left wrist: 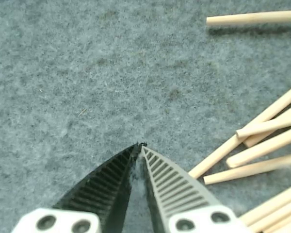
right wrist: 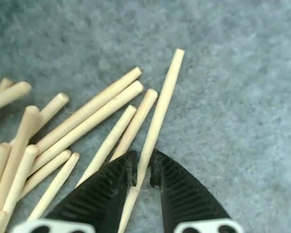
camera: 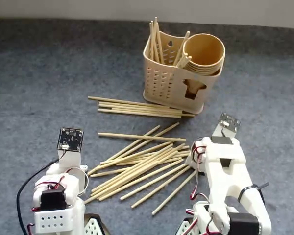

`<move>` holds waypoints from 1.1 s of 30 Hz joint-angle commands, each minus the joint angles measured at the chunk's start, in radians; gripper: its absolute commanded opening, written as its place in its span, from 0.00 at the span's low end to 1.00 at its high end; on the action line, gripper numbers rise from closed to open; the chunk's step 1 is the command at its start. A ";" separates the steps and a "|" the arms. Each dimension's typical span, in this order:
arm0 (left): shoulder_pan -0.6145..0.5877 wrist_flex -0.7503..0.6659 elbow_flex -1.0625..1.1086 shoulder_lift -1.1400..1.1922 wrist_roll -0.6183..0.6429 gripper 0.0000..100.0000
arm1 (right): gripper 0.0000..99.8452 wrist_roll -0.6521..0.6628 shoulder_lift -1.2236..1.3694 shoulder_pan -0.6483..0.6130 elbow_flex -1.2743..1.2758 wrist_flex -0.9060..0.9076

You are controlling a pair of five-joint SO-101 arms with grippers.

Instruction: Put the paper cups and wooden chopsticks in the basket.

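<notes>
The right gripper (right wrist: 142, 171) has its jaws closing on one chopstick (right wrist: 157, 111), not yet pinching it, at the edge of the loose chopsticks (camera: 142, 166). The left gripper (left wrist: 139, 145) is clamped empty, tips meeting over grey carpet (camera: 39, 73) beside that pile. Farther back, the basket (camera: 171, 83) holds stacked paper cups (camera: 204, 51) and upright sticks (camera: 156, 39).

I see a grey felt mat (camera: 39, 73) spread under everything, with a pale wall (camera: 137, 7) along its far edge.
</notes>
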 commanded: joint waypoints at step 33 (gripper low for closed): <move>-0.007 0.002 0.019 -0.008 -0.003 0.02 | 0.00 -0.011 -0.217 -0.120 -0.707 0.456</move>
